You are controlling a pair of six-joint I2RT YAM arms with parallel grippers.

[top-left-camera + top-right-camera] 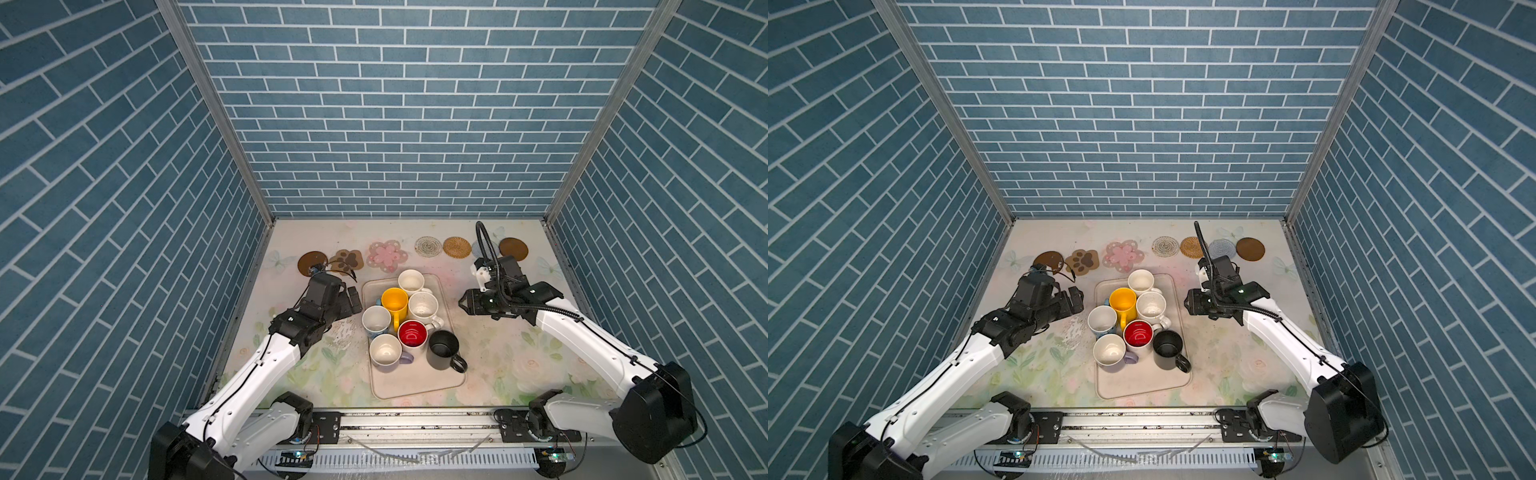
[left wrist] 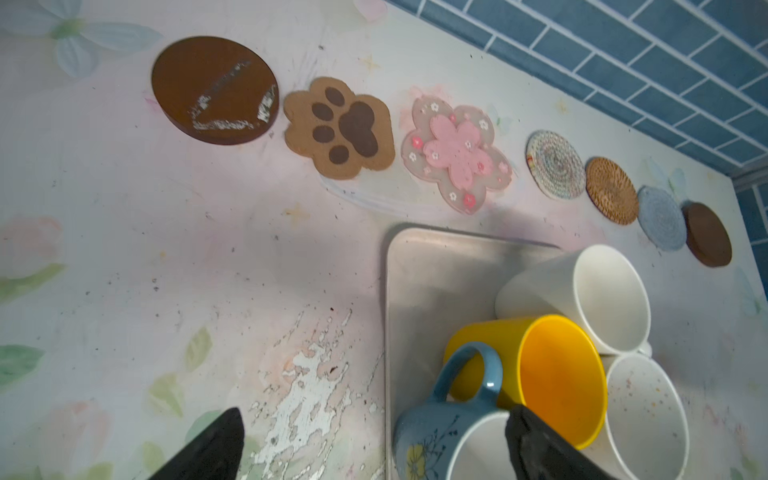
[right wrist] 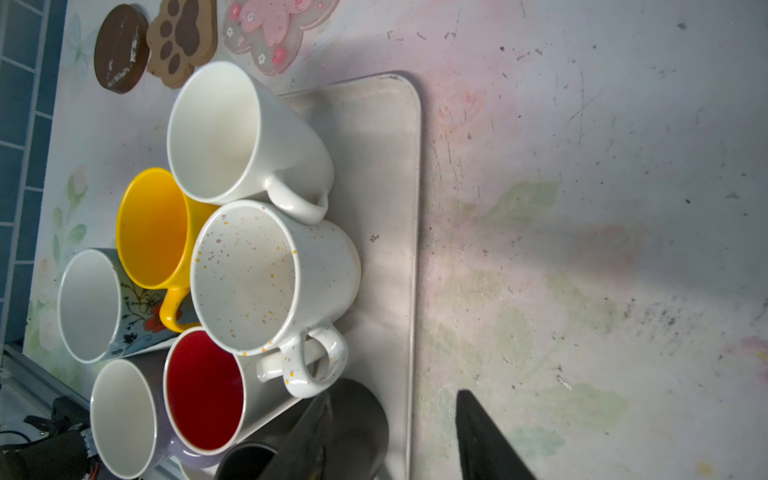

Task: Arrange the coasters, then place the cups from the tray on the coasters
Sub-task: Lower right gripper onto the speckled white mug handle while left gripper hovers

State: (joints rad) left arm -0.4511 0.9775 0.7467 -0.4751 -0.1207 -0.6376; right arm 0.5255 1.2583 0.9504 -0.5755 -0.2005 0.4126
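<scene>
Along the far edge of the flowered tablecloth [image 1: 519, 353], the coasters are lying in a row, all bare: a brown disc [image 1: 307, 259], the brown paw [image 1: 346, 261], the pink flower [image 1: 386, 255], the clear patterned round [image 1: 428, 247], the woven rattan round [image 1: 457, 247], the pale blue knit round [image 1: 1222, 248] and a second brown disc [image 1: 513, 248].

All seven mugs are standing bunched on the cream tray [image 1: 415, 382]: a plain cream-white mug [image 1: 411, 281], the yellow mug [image 1: 395, 301], a speckled cream mug [image 1: 424, 306], the light blue mug [image 1: 376, 322], the red-lined white mug [image 1: 412, 333], the lavender mug [image 1: 385, 350] and the black mug [image 1: 444, 349].

The left gripper [image 1: 354, 300] is hovering just beside the tray's left rim. Its jaws are gaping wide and holding nothing, and one finger is showing over the light blue mug in the left wrist view. The right gripper [image 1: 462, 303] is hanging just off the tray's right rim near the speckled cream mug, its jaws standing partly apart and empty.
</scene>
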